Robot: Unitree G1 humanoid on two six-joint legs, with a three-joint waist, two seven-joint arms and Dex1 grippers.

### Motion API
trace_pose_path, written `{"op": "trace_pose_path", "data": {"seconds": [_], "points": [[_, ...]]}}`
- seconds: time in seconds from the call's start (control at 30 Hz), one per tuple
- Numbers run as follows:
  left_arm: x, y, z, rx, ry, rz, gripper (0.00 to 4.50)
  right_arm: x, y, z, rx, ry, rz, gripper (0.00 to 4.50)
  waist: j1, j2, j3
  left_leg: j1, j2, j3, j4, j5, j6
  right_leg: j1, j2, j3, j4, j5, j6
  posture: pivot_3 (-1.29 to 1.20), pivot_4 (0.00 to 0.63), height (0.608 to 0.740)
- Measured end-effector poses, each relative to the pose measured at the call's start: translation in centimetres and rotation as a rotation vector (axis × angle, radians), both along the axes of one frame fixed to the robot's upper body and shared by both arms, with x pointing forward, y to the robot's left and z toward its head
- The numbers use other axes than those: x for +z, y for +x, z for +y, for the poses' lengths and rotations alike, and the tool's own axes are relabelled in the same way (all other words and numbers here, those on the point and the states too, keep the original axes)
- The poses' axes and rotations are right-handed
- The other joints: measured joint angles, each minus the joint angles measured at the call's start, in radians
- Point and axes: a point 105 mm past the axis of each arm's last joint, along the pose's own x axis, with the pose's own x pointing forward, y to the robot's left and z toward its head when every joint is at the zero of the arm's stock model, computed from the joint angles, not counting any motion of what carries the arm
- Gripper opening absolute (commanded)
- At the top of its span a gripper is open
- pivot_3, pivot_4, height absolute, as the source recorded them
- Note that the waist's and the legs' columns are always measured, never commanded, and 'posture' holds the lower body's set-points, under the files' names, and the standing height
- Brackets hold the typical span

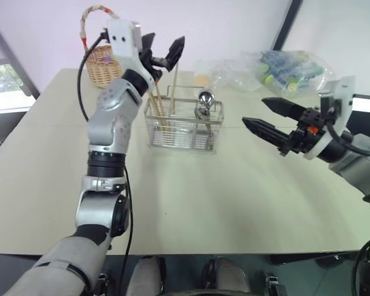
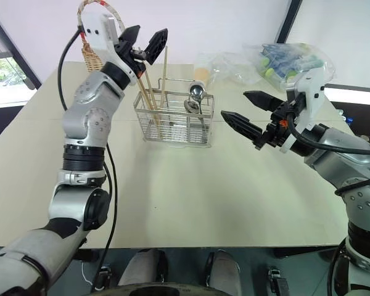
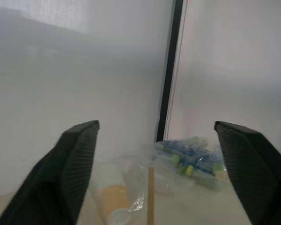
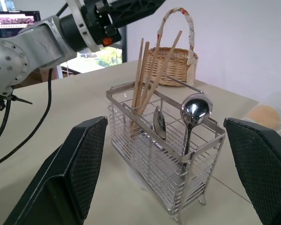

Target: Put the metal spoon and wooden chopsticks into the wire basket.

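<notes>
1. The right gripper [image 1: 268,117] hangs over the table's [image 1: 234,197] right half, fingers spread wide, holding nothing.
2. The wire basket [image 1: 184,126] stands mid-table toward the far edge, holding the wooden chopsticks [image 4: 145,75] and metal spoon [image 4: 194,112] upright.
3. The left gripper [image 1: 162,52] hangs above the chopsticks, fingers wide apart, empty.
</notes>
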Motion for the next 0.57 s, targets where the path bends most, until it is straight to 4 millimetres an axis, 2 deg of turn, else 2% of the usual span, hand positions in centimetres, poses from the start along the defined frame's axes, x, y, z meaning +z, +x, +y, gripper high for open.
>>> {"op": "trace_pose_path", "data": {"seconds": [0.13,0.3,0.37,0.47,0.57], "points": [[0.7,-0.8,3.6,-0.017,0.169,0.02,4.45,0.0,0.3,-0.5,-0.002,-0.028,0.002,4.11,-0.017,0.002,0.001,0.0,0.0,0.0,-0.001,0.0,-0.001,-0.001,0.001,0.0,0.0,0.0,0.0,0.0,0.15,0.623],[1.8,-5.0,9.1,-0.1,0.588,0.027,4.45,-0.2,0.6,-2.0,0.004,-0.117,0.023,4.11,-0.029,0.007,0.002,0.0,0.0,0.001,-0.002,0.002,-0.005,-0.003,0.001,0.0,0.0,0.0,0.0,0.0,0.15,0.623],[0.5,-6.6,11.2,-0.137,0.712,0.087,4.45,-0.5,0.6,-2.7,0.01,-0.152,0.033,4.11,-0.03,0.009,0.003,0.001,0.0,0.001,-0.002,0.002,-0.003,-0.006,0.0,0.0,-0.001,-0.001,0.0,0.0,0.15,0.623],[-2.0,-8.0,13.1,-0.187,0.819,0.187,4.45,-1.0,0.6,-3.2,0.025,-0.186,0.054,4.11,-0.019,0.01,0.006,0.0,0.0,0.001,0.0,-0.002,0.002,-0.007,0.0,0.001,-0.001,-0.001,0.0,0.0,0.15,0.623],[-3.5,-8.5,14.3,-0.18,0.867,0.246,4.45,-1.3,0.9,-3.3,0.04,-0.186,0.066,4.11,-0.01,0.009,0.009,0.0,0.0,0.0,0.0,-0.001,0.002,-0.007,0.0,0.001,-0.001,-0.001,0.0,0.0,0.15,0.623]]}}
